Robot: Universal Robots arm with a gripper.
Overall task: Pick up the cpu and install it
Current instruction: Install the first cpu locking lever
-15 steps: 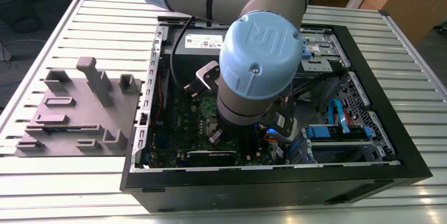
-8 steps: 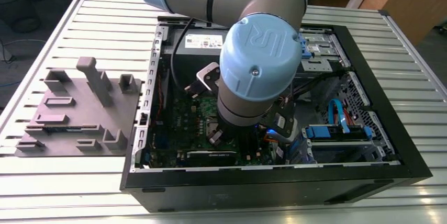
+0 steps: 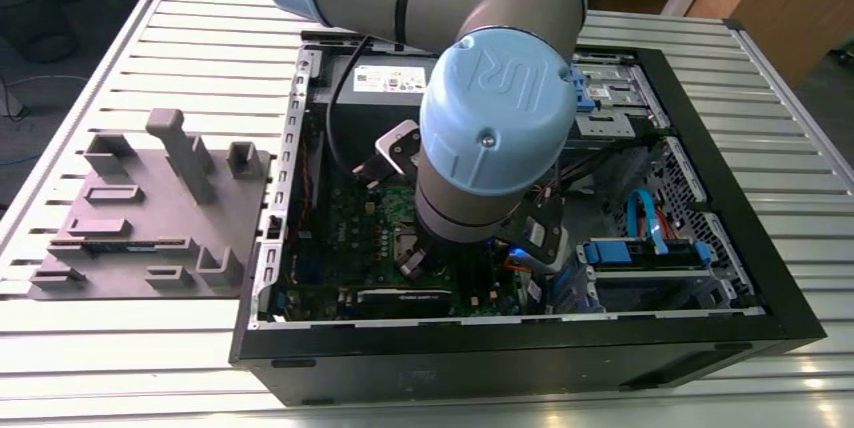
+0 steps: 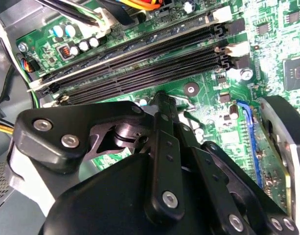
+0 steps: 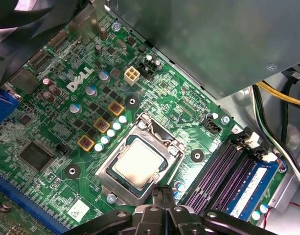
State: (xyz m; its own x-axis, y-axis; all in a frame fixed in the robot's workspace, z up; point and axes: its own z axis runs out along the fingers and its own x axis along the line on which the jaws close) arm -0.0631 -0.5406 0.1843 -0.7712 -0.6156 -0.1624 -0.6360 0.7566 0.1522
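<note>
A slatted metal table (image 3: 160,38) carries an open black PC case (image 3: 534,348) lying on its side, and to the exterior view's left of it a grey holder (image 3: 147,208) with upright pegs and slots. The arm (image 3: 494,118), with its pale blue joint caps, reaches down into the middle of the case. Inside lies a green board (image 5: 154,93), with a big grey box (image 5: 213,39) along one edge of it and four black memory slots (image 4: 140,61) near a corner; in the first wrist view one of those slots holds a blue stick (image 5: 250,188). The gripper (image 5: 162,196) hangs low over the board, just beside the socket (image 5: 140,164). Its fingers (image 5: 157,198) are drawn tight together into one narrow point in the first wrist view, and there is nothing between them. The cpu (image 5: 138,162) sits flat in the socket, its silver top facing up, with the metal frame lying around its edges. The fingertips stand at the socket's rim, close to the cpu; whether they touch it I cannot tell.
</note>
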